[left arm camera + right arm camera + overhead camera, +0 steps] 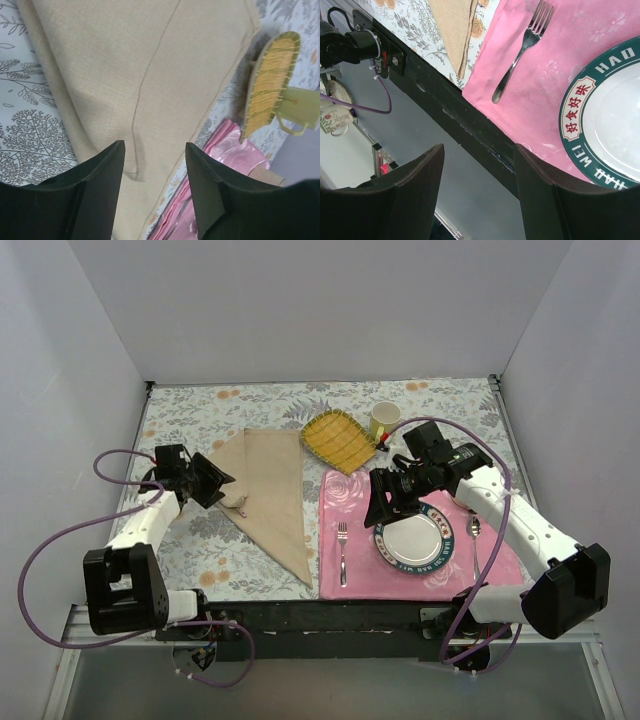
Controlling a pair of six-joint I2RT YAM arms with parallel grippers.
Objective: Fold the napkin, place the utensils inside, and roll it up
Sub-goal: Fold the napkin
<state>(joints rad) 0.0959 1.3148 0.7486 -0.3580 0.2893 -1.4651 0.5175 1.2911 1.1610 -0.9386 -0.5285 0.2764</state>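
Note:
The beige napkin (272,490) lies folded into a long triangle on the left half of the table, its tip pointing to the near edge. My left gripper (224,488) is open and empty over the napkin's left edge; in the left wrist view its fingers (102,175) straddle the cloth (150,75). The fork (342,552) lies on the pink mat left of the plate, and a spoon (474,535) lies to the plate's right. I see no second spoon. My right gripper (377,515) is open and empty above the plate's left rim; the fork (522,50) shows ahead of it.
A pink rose-patterned mat (345,498) holds a green-rimmed plate (440,540). A yellow woven tray (340,440) and a pale yellow mug (384,420) sit behind it. The black front rail (470,125) marks the table's near edge. White walls close in three sides.

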